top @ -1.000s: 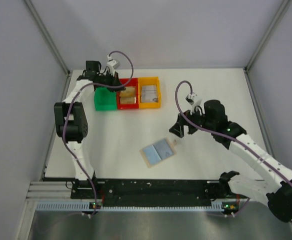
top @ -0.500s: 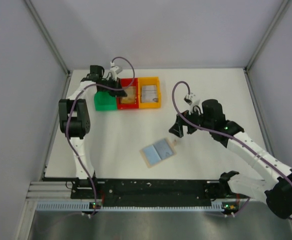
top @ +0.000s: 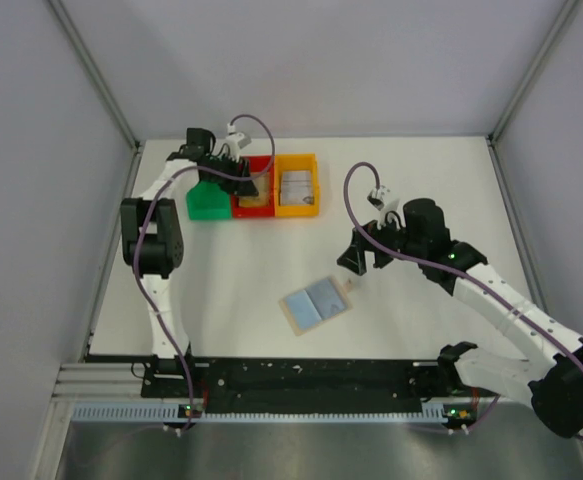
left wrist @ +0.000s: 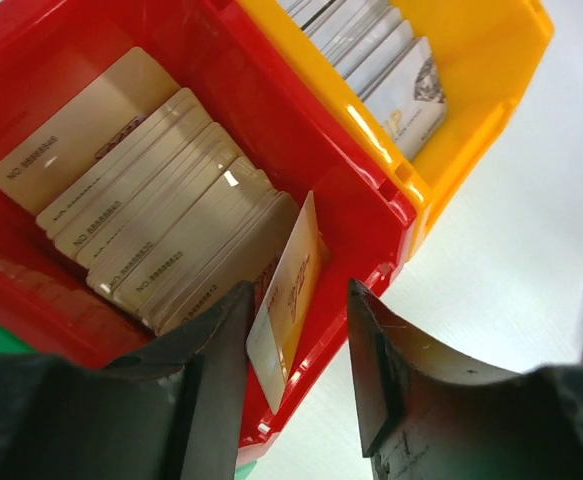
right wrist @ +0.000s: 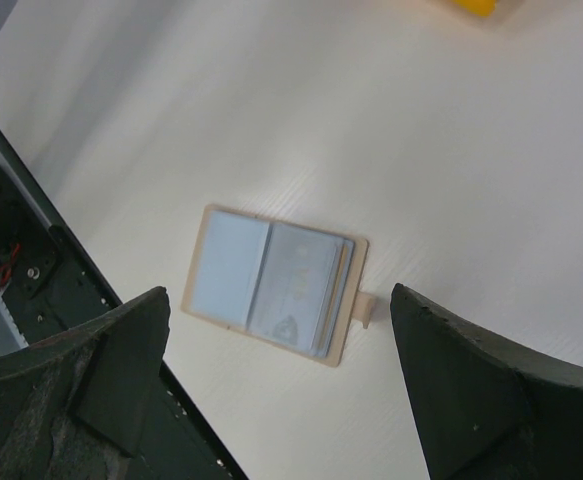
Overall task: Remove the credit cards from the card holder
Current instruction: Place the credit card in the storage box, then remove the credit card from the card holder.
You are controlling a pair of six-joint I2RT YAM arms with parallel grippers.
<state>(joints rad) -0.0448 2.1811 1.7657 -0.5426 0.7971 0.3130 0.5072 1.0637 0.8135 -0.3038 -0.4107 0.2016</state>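
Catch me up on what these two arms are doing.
They seem to be moving cards from a card holder into bins. The left claw is over the red bin, jaws apart around one tan card that stands on edge against the stacked tan cards there. The yellow bin beside it holds grey cards. The right claw hovers open above the card holder, which lies opened flat on the table with pocketed cards in one side.
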